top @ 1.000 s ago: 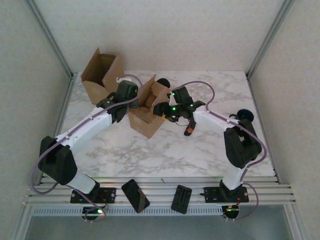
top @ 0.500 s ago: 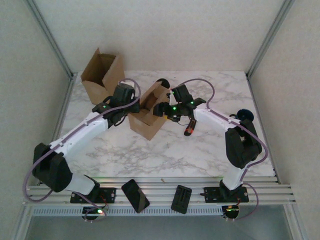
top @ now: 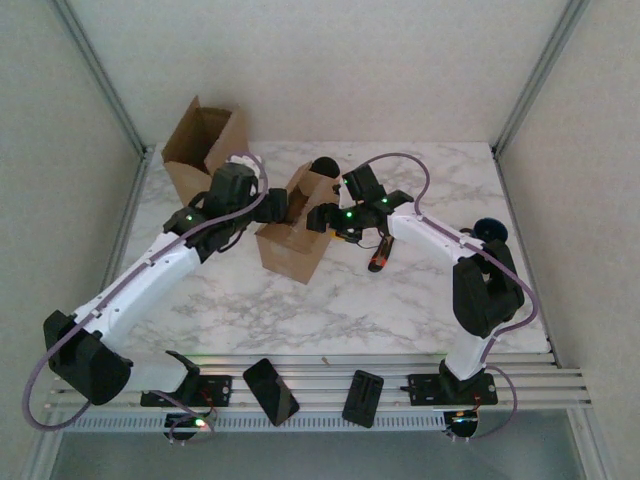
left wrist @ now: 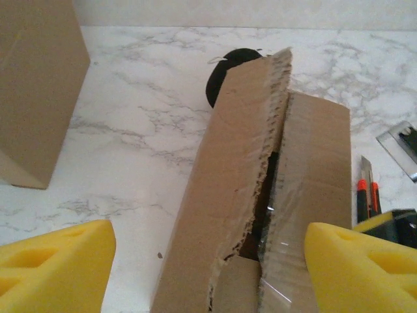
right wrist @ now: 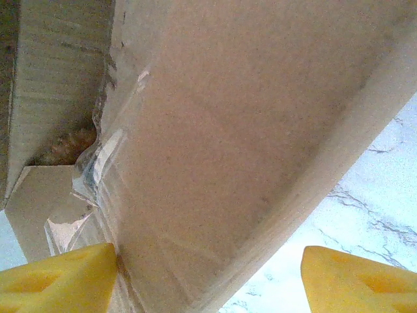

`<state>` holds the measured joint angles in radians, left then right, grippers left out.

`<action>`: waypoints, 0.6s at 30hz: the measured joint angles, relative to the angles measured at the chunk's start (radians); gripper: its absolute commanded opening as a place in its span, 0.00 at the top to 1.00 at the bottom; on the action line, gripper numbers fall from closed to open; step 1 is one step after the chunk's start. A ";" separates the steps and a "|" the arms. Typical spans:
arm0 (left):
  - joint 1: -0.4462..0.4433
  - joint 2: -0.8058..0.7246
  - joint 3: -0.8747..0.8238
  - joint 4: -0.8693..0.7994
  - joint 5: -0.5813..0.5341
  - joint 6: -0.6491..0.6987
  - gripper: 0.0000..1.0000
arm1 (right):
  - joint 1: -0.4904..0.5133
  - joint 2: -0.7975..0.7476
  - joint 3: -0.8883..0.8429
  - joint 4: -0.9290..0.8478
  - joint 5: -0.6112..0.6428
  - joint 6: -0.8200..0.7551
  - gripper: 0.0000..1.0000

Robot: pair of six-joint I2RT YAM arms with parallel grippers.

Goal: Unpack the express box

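Left gripper (left wrist: 208, 268) moved up, box (left wrist: 260, 195) ahead between its wide jaws; right gripper (right wrist: 208, 274) likewise wide; seam split, nothing apparently unpacked yet.

the left gripper (top: 276, 206) has drawn back leftward off the express box (top: 290, 240), whose flaps now stand closer together.

Overhead rear view, wrist views share box (top: 290, 245), right seemingly closest

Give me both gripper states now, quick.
Left gripper: open, empty, box ahead.
Right gripper: open, box flap between its fingers.
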<state>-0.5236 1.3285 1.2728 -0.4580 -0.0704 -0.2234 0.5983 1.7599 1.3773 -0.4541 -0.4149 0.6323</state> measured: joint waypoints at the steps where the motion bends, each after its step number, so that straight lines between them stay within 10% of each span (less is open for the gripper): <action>1: -0.014 0.010 0.021 -0.013 -0.010 0.019 0.21 | 0.000 0.000 0.000 0.000 0.000 0.000 0.26; 12: -0.100 0.241 0.126 -0.122 -0.199 0.188 0.16 | 0.000 0.000 0.000 0.002 -0.004 0.006 0.26; 18: -0.090 0.406 0.193 -0.127 -0.285 0.212 0.30 | 0.000 0.000 -0.004 0.008 -0.006 0.011 0.26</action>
<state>-0.6136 1.7348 1.4654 -0.5846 -0.3550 -0.0113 0.5983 1.7599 1.3731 -0.4465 -0.4213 0.6434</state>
